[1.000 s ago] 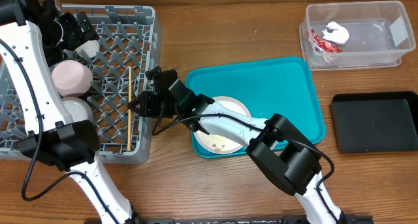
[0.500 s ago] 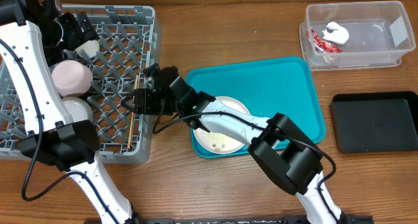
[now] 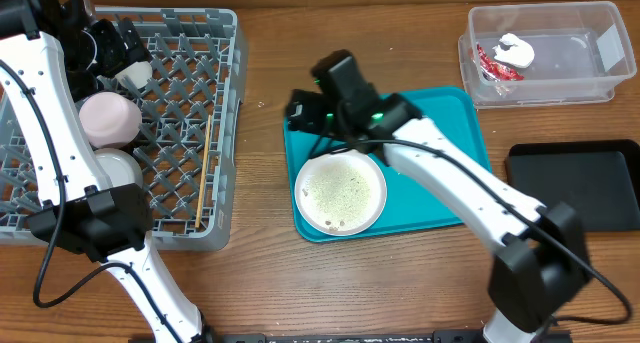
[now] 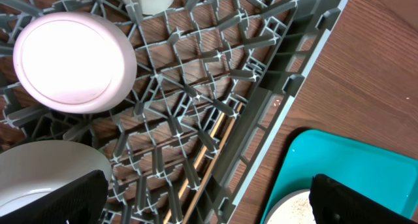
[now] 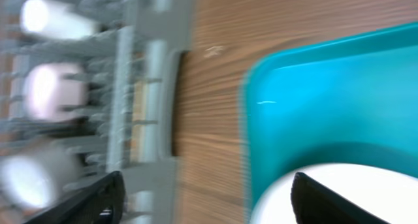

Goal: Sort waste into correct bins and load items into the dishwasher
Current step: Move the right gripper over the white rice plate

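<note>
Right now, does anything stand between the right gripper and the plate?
Nothing visible does. The right gripper hangs open above the teal tray's corner. The plate lies uncovered on that tray just beside it, with only crumbs on it.

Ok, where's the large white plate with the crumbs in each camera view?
Overhead: the large round white plate sits centre, on the near-left part of the flat teal plastic tray.
Left wrist: only its rim shows, at the bottom edge, right of centre.
Right wrist: bottom right, blurred.
Shared landmark: the teal tray beneath it.
</note>
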### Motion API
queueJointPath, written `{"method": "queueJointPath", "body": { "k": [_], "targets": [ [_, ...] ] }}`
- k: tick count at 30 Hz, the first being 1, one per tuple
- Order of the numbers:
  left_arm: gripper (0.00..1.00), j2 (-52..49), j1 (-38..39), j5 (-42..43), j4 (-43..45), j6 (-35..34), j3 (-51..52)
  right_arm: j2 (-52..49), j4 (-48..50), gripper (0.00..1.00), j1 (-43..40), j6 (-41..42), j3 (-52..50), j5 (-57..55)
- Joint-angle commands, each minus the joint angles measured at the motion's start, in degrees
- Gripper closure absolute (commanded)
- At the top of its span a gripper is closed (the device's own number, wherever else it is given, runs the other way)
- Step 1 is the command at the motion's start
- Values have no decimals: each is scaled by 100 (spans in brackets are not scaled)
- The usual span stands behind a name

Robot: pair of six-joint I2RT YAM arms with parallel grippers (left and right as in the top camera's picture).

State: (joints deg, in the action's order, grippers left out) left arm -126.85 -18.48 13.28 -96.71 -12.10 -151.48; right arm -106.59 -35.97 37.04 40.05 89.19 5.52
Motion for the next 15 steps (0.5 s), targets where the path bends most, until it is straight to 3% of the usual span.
{"method": "queueJointPath", "body": {
  "k": [1, 3, 8, 15],
  "targets": [
    [0, 184, -24, -17, -11, -61, -7, 411, -719, 6, -282, -350, 68, -1274],
    [0, 184, -24, -17, -11, -61, -7, 472, -1084, 1, -470, -350, 68, -1368],
    [0, 184, -24, -17, -9, -61, -7, 479, -1620, 0, -1012, -345, 68, -1224],
    [0, 184, -24, -17, -9, -61, -7, 479, -1845, 0, -1244, -348, 68, 852]
  ]
}}
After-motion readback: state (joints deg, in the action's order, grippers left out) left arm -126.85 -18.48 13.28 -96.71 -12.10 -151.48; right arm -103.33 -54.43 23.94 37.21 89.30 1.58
